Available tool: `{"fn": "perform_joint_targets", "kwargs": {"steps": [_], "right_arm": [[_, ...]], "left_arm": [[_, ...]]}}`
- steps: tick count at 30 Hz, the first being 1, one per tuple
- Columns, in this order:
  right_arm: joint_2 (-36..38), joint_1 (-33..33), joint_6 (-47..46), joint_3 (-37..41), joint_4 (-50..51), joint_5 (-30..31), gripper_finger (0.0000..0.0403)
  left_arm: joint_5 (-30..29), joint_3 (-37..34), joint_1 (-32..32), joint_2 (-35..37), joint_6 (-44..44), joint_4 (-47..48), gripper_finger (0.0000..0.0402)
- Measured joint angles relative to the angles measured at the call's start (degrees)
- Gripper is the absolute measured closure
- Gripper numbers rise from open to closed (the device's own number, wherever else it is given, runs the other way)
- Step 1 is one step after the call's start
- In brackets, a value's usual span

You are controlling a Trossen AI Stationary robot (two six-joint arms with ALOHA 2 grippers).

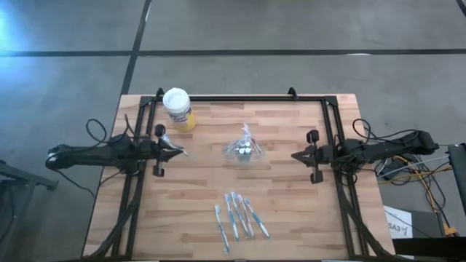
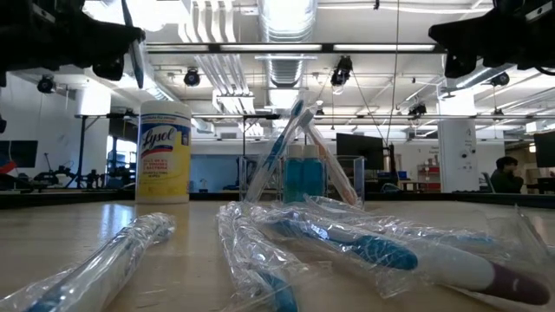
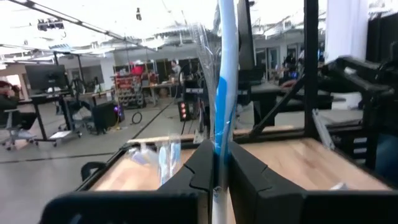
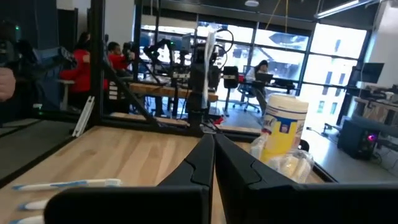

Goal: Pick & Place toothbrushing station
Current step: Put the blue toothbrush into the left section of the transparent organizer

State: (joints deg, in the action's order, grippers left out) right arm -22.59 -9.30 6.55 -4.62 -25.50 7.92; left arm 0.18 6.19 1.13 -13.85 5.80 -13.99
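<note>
A wooden desk [image 1: 291, 211] edged by a black frame [image 1: 240, 97] stood on a grey concrete floor, with a bright workshop of monitors and seated people beyond it. The left tool [image 1: 177, 151] hung above the desk's left side, its fingers [image 3: 202, 165] clamped on a wrapped blue-and-white toothbrush [image 3: 222, 93] that stood upright between them in the left wrist view. The right tool [image 1: 295, 156] hung over the right side with its fingers pressed together on nothing, pointing inward toward the middle. Between the two tools, near the desk's centre, sat the clear plastic holder [image 1: 245, 149] with a few toothbrushes leaning in it, well apart from every edge. A yellow wipes canister [image 1: 178, 109] with a white lid stood near the far left corner, just inside the frame. A loose row of wrapped toothbrushes [image 1: 240, 216] lay close to the near edge, in front of the holder. Bare wood lay open on both sides of the holder and between it and the row of brushes, and the near corners of the desk carried nothing.
</note>
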Motion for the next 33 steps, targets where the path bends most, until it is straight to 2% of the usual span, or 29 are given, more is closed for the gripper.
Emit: {"fn": "perform_joint_targets", "kwargs": {"steps": [27,33], "right_arm": [[0.0,0.0,1.2,0.0,-0.1,0.2,0.0394],[0.0,-0.1,2.4,0.0,-0.4,0.2,0.0394]], "left_arm": [[-0.1,-2.1,0.0,0.8,1.5,-0.6,0.0376],[0.9,-1.7,0.0,-1.9,1.5,-10.7,0.0376]]}}
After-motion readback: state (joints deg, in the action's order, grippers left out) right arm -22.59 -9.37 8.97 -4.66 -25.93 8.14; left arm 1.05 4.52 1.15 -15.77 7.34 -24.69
